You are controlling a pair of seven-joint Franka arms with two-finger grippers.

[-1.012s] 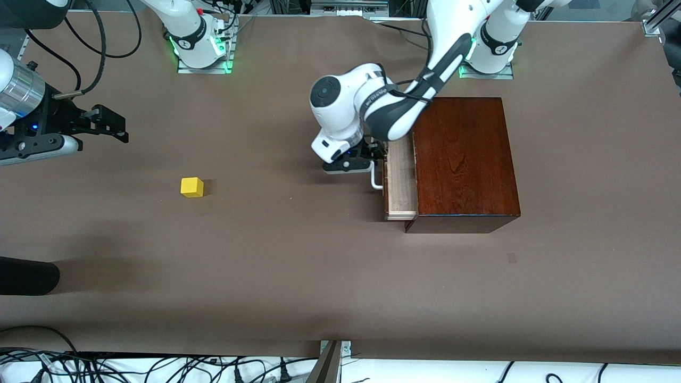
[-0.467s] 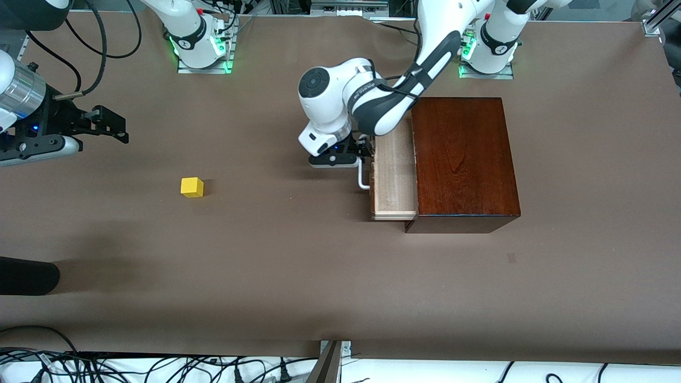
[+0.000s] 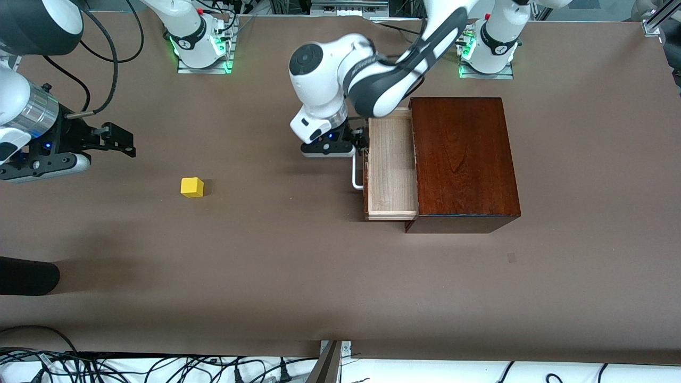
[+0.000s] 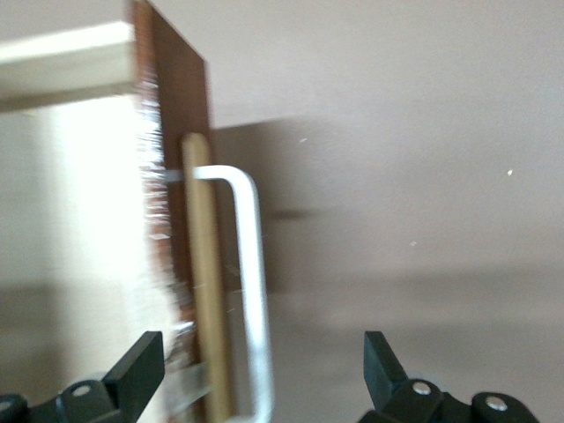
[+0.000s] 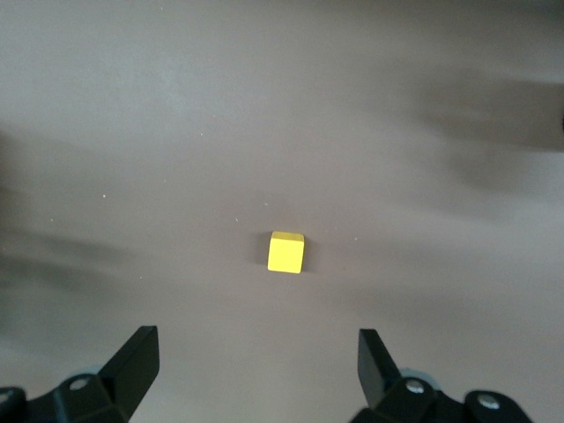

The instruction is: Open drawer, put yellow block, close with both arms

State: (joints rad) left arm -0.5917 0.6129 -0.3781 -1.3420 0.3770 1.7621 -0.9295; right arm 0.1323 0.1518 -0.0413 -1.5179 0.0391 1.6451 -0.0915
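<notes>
The drawer [image 3: 391, 170] stands pulled out of the dark mahogany box [image 3: 463, 154], its pale tray bare inside. My left gripper [image 3: 363, 139] hangs at the drawer's front, open, with the white bar handle [image 4: 251, 264] between its fingers and touching neither; the gripper [image 4: 262, 366] straddles that handle's end. The yellow block [image 3: 192, 187] lies on the brown table toward the right arm's end. My right gripper [image 3: 121, 142] hovers open over the table beside the block. In the right wrist view the yellow block [image 5: 285, 252] sits ahead of the open right gripper [image 5: 256, 361].
A black rounded object [image 3: 26, 275] pokes in at the table's edge at the right arm's end, nearer the front camera. Cables [image 3: 159, 367] run along the front edge. Both arm bases [image 3: 202, 48] stand along the table's back edge.
The drawer has slid farther out of the box toward the right arm's end, the left gripper moving with its handle. The right gripper has shifted a little toward the yellow block.
</notes>
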